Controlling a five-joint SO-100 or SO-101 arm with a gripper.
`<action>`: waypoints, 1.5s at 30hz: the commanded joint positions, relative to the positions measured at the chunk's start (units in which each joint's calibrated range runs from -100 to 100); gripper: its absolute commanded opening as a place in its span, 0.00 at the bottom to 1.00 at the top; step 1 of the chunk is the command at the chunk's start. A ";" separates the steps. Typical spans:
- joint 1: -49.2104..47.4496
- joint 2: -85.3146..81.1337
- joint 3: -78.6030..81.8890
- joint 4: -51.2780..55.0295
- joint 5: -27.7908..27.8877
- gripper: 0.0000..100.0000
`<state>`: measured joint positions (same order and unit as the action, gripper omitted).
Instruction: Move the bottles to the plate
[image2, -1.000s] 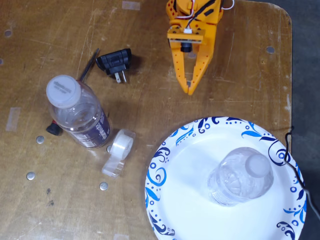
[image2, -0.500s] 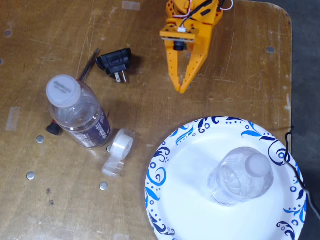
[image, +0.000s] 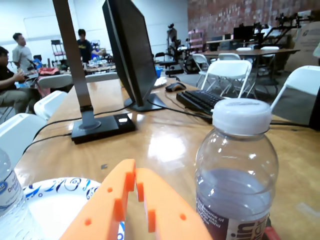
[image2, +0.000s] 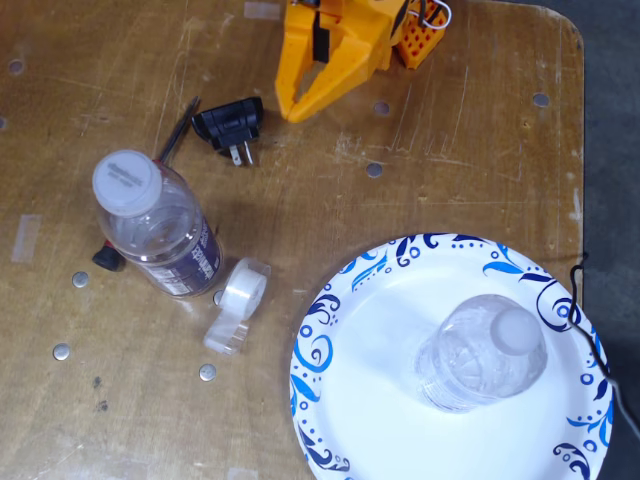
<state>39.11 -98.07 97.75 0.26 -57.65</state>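
tool (image2: 291, 110) closed, empty | crinkled bottle (image2: 483, 352) on plate (image2: 352, 400) | capped bottle (image2: 158, 226) on table (image2: 420, 190)

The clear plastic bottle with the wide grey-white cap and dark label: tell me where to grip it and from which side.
Grip the clear plastic bottle with the wide grey-white cap and dark label around its body, probably just above the label, coming in sideways. It stands upright and round, so the fingers can straddle it. In the fixed view, approach from its upper right, where the orange gripper is; the clear tape roll sits close at its lower right.
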 joint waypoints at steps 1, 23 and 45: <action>0.84 -0.75 -0.09 -2.34 0.32 0.01; 7.74 30.20 -36.04 2.09 4.44 0.29; 8.93 73.79 -51.99 -16.18 4.18 0.41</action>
<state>48.40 -24.41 47.66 -14.81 -53.32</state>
